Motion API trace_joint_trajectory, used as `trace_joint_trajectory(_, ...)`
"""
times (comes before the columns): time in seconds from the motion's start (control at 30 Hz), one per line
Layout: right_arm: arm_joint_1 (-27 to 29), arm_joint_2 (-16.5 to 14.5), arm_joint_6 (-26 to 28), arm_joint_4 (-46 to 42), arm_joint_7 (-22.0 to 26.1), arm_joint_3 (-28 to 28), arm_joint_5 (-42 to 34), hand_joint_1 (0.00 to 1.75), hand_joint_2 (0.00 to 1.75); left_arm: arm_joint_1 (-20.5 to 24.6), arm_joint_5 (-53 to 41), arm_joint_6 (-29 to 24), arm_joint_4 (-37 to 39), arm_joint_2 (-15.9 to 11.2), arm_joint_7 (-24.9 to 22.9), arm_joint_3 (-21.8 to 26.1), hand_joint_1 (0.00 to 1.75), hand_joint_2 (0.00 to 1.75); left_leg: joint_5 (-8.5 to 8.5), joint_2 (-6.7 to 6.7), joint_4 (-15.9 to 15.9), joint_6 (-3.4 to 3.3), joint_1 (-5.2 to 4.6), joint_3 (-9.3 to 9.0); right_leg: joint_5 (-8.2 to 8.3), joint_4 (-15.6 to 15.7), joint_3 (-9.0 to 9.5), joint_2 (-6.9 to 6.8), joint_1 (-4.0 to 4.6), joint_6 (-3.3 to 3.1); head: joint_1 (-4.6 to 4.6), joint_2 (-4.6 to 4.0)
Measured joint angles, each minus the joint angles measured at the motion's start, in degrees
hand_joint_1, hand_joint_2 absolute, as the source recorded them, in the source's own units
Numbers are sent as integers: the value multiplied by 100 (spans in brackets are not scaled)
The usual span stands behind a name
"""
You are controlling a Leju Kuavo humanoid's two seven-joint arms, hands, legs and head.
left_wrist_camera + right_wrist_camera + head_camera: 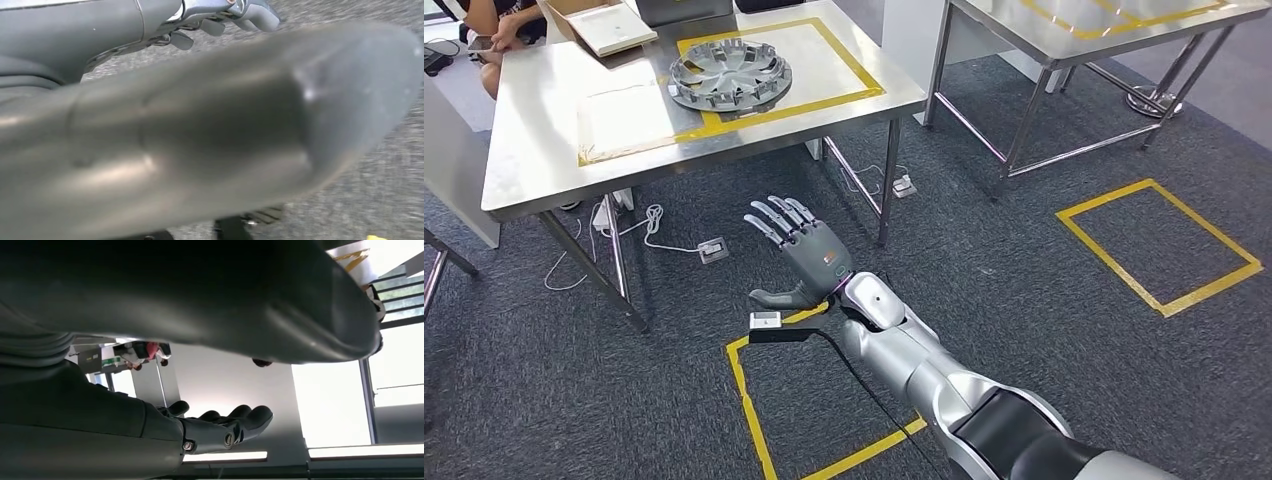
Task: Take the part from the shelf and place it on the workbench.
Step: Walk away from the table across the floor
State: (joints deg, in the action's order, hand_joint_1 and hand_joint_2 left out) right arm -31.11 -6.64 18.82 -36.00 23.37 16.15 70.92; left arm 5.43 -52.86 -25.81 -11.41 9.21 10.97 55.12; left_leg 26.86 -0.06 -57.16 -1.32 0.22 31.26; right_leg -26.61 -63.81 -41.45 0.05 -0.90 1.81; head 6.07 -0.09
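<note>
The part point(730, 78), a round silver wheel cover, lies flat in the upper left of the frame, on the steel surface point(534, 160) and inside a yellow tape box point(854, 78). I think the job is almost done.

Nearest to me, low in the middle of the frame, the right hand point(799, 255) hangs over the grey carpet with its fingers spread apart and nothing in them. The left hand point(220, 22) is a blur in its own wrist view, so I cannot tell if it is apart or together.

The best thing now, I guess, is to pull the arm back slowly and low, away from the surface edge and its thin legs point(888, 180). There is open carpet to the lower right. A white cable point(649, 232) lies under the surface. Far back sits a cardboard box point(602, 24), and a person point(499, 25) at the corner.
</note>
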Motion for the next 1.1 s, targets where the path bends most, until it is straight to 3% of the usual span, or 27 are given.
trace_joint_trajectory(0.03, -19, 0, 1, 26, -2, 0, 2, 0, 0, -5, -32, -13, 0, 2, -8, 1, 0, 0, -77, 3, -4, -15, -1, 98, -269, -400, -101, 0, -1, 18, 4, 0)
trace_joint_trajectory(0.07, -36, 0, 5, 59, -3, 0, 2, 0, 0, -9, -82, -32, 1, 5, -25, 1, 0, 0, -149, 7, -9, -16, -3, 194, -413, -782, -171, 0, -2, 32, 5, 0)
trace_joint_trajectory(0.1, -47, 0, 9, 95, -4, 0, 1, 0, 0, -11, -157, -61, 1, 6, -59, -1, 0, 44, -221, 11, -18, -12, -4, 290, -402, -1052, -178, -1, -1, 38, 5, 0)
trace_joint_trajectory(0.13, -57, 0, 13, 129, -3, 0, -1, 0, 0, -11, -244, -102, 1, 6, -109, -7, 0, 87, -289, 13, -30, -4, -4, 385, -278, -1150, -101, -1, -2, 35, 6, 0)
trace_joint_trajectory(0.17, -70, 0, 16, 155, -3, 1, -1, 0, 0, -12, -324, -148, 1, 7, -170, -16, 0, 131, -350, 14, -48, 9, -4, 474, -115, -1038, 78, -1, -1, 24, 7, 0)
trace_joint_trajectory(0.2, -91, -3, 19, 173, -3, 1, -1, 0, 0, -12, -392, -203, 1, 9, -233, -31, 0, 175, -406, 13, -73, 27, -4, 554, -23, -730, 363, -1, 3, 1, 7, 0)
trace_joint_trajectory(0.27, -155, -19, 25, 191, -5, 3, -1, 0, 0, -12, -471, -317, 0, 17, -322, -58, 0, 175, -490, 10, -129, 84, -14, 671, -182, 74, 957, -2, 36, -67, 7, 0)
trace_joint_trajectory(0.3, -186, -31, 30, 201, -8, 3, -1, 0, 0, -10, -490, -369, -1, 21, -346, -68, 0, 175, -525, 12, -146, 121, -15, 695, -309, 354, 1130, -2, 52, -108, 9, 0)
trace_joint_trajectory(0.33, -207, -40, 34, 215, -13, 4, -1, 0, 0, -9, -503, -417, -1, 24, -359, -76, 0, 175, -561, 14, -144, 160, -12, 704, -387, 493, 1191, -3, 71, -148, 13, 0)
trace_joint_trajectory(0.4, -225, -48, 39, 274, -26, 5, 1, 0, 0, -12, -491, -521, -2, 27, -367, -93, 0, 175, -595, 16, -144, 234, 7, 713, -330, 534, 1156, -19, 67, -232, 19, 0)
trace_joint_trajectory(0.43, -228, -51, 39, 305, -33, 8, 4, 0, 0, -17, -470, -580, -2, 29, -368, -99, 0, 175, -515, 13, -218, 267, 14, 752, -281, 546, 1134, -29, 59, -275, 13, 0)
trace_joint_trajectory(0.5, -229, -58, 39, 345, -45, 14, 12, 0, 0, -26, -417, -701, -1, 33, -365, -99, 0, 175, -110, 8, -704, 331, 30, 945, -186, 560, 1059, -44, 37, -336, -19, 0)
trace_joint_trajectory(0.57, -223, -63, 36, 365, -62, 26, 23, 0, 0, -30, -381, -792, 2, 39, -367, -98, 0, 175, 324, 8, -1443, 388, 41, 1182, -108, 555, 958, -45, 34, -347, -48, 0)
trace_joint_trajectory(0.6, -218, -63, 33, 379, -68, 33, 29, 0, 0, -32, -372, -819, 3, 42, -367, -98, 0, 175, 411, 8, -1674, 405, 46, 1219, -74, 551, 918, -47, 34, -339, -51, 0)
trace_joint_trajectory(0.63, -214, -63, 30, 392, -72, 40, 31, 0, 0, -35, -369, -829, 5, 44, -366, -97, 0, 175, 393, 9, -1701, 413, 49, 1152, -45, 546, 884, -49, 32, -328, -52, 0)
trace_joint_trajectory(0.67, -211, -63, 27, 402, -73, 46, 33, 0, 0, -36, -373, -833, 7, 47, -358, -97, 0, 175, 286, 10, -1490, 411, 53, 963, -21, 538, 858, -50, 28, -312, -52, 0)
trace_joint_trajectory(0.73, -213, -63, 24, 407, -75, 51, 33, 0, 0, -34, -385, -848, 8, 53, -329, -96, 0, 175, 70, 9, -726, 387, 51, 418, 11, 514, 814, -55, 22, -272, -56, 0)
trace_joint_trajectory(0.8, -218, -65, 21, 408, -78, 55, 34, 0, 0, -34, -397, -871, 9, 61, -307, -96, 0, 175, 2, -6, -256, 318, 24, 124, 39, 497, 783, -58, 24, -216, -56, 0)
trace_joint_trajectory(0.87, -219, -73, 19, 409, -79, 60, 41, 0, 0, -37, -405, -886, 10, 73, -299, -96, 0, 175, -9, -18, -187, 243, 5, 125, 66, 514, 773, -56, 31, -179, -55, 0)
trace_joint_trajectory(0.97, -228, -79, 24, 409, -93, 64, 49, 0, 0, -37, -413, -892, 12, 95, -287, -96, 0, 175, -40, -21, -132, 204, 9, 129, 84, 554, 770, -53, 48, -316, -59, 0)
trace_joint_trajectory(1.0, -230, -79, 26, 409, -97, 64, 50, 0, 0, -36, -417, -892, 13, 99, -282, -96, 0, 175, -45, -22, -134, 185, 4, 135, 102, 568, 770, -51, 48, -334, -58, 0)
trace_joint_trajectory(1.1, -228, -79, 28, 409, -99, 66, 51, 0, 0, -37, -423, -887, 15, 113, -272, -96, 0, 175, -66, -18, -145, 137, -7, 161, 157, 608, 772, -50, 40, -250, -59, 0)
